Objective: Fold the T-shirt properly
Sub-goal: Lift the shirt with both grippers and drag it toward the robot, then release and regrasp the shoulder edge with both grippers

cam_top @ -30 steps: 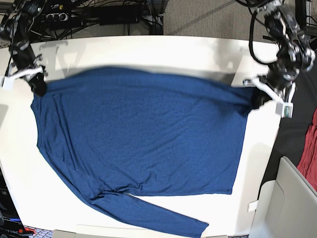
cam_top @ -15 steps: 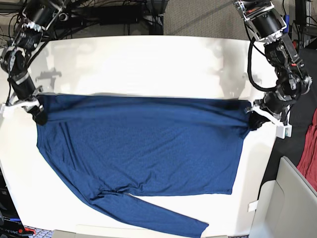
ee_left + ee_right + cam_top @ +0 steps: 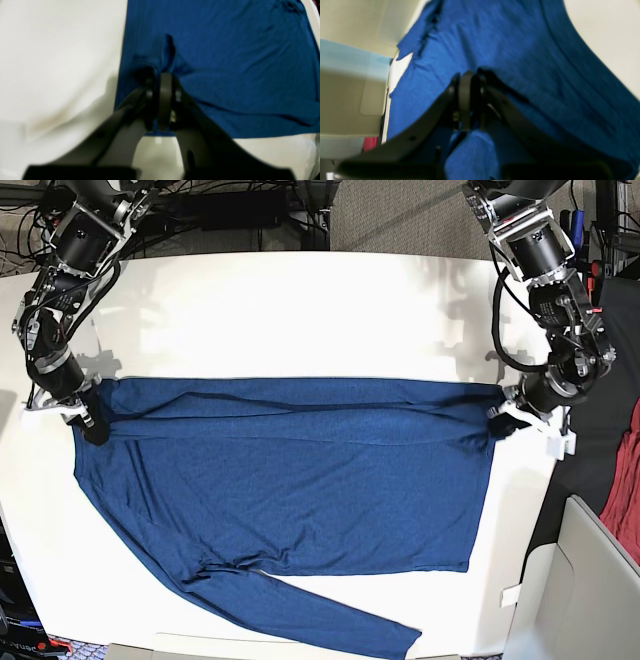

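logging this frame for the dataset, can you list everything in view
dark navy-blue long-sleeved knit T-shirt: one, spread flat across the table, top edge folded over, one sleeve trailing toward the near edge
white table: one, under the shirt
reddish-maroon cloth: one, off the table at the base view's right edge
black cables: several, beyond the far edge
left gripper: one, black, pinching the shirt's edge on the base view's right
right gripper: one, black, pinching the shirt's opposite edge
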You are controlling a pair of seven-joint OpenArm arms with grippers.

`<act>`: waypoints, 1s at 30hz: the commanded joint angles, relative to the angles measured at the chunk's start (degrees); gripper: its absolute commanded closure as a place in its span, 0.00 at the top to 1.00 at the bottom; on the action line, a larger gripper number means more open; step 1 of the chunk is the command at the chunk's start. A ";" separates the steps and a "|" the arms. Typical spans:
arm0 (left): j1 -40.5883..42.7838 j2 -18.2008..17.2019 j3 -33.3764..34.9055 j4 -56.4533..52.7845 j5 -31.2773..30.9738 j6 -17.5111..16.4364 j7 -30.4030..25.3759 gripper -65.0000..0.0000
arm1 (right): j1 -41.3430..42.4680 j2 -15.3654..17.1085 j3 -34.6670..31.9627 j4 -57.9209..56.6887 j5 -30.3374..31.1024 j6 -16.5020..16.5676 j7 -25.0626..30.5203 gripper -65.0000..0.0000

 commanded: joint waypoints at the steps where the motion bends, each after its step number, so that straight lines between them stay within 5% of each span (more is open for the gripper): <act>1: -1.35 -1.11 -0.20 0.53 -1.10 -0.11 0.22 0.10 | 1.20 1.12 0.22 1.00 1.69 0.38 1.20 0.17; 7: -1.00 -1.20 -0.47 1.32 -1.10 3.85 1.63 0.31 | -0.47 1.38 0.22 1.35 4.60 -3.22 0.76 0.27; 22: 8.24 -1.20 -0.55 18.90 -1.45 4.73 2.42 0.37 | -10.05 1.56 0.49 9.79 14.97 -2.96 -1.35 0.28; 30: 11.14 -0.67 -0.20 23.65 -1.45 4.73 5.23 0.37 | -13.39 2.70 1.72 25.00 6.71 -3.31 -1.35 0.27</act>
